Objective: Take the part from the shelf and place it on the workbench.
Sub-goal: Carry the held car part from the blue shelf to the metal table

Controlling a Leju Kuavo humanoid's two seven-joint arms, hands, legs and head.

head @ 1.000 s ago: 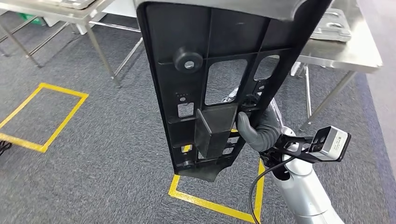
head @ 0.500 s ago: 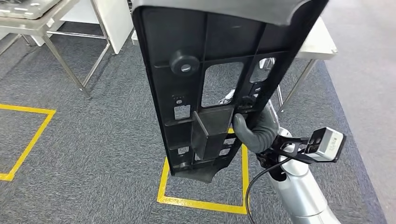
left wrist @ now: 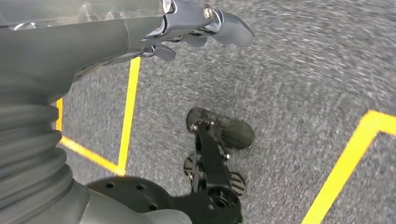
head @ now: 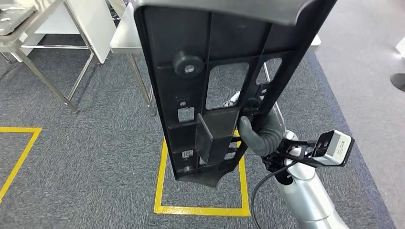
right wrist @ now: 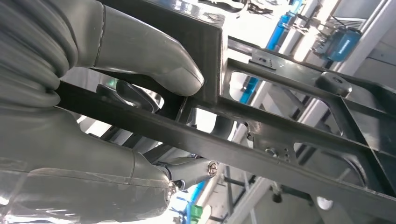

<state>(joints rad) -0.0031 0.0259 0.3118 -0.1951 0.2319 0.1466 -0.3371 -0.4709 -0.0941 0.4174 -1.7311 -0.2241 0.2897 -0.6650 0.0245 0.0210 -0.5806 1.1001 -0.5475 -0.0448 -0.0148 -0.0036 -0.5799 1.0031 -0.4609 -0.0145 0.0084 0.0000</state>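
Observation:
A large black ribbed plastic part (head: 224,43) with cut-out windows and a round knob hangs upright close in front of my head view. My right hand (head: 261,133) grips its lower right edge, thumb on the near face. In the right wrist view the thick grey thumb (right wrist: 140,46) presses on a box-shaped rib of the part (right wrist: 289,74), and the darker fingers wrap behind a bar. My left hand (left wrist: 187,28) hangs over the grey carpet and holds nothing, its fingers loosely spread. A steel workbench (head: 125,38) stands just beyond the part, mostly hidden by it.
Another steel table (head: 19,24) stands at the far left on thin legs. A yellow taped square (head: 200,209) marks the carpet below the part, and a second yellow line (head: 19,130) lies at the left. A dark shoe-like shape (head: 397,80) is at the right edge.
The whole view has swung: tables and yellow floor marks slid across the picture, and the workbench now stands straight behind the part. The part and my right hand keep the same hold.

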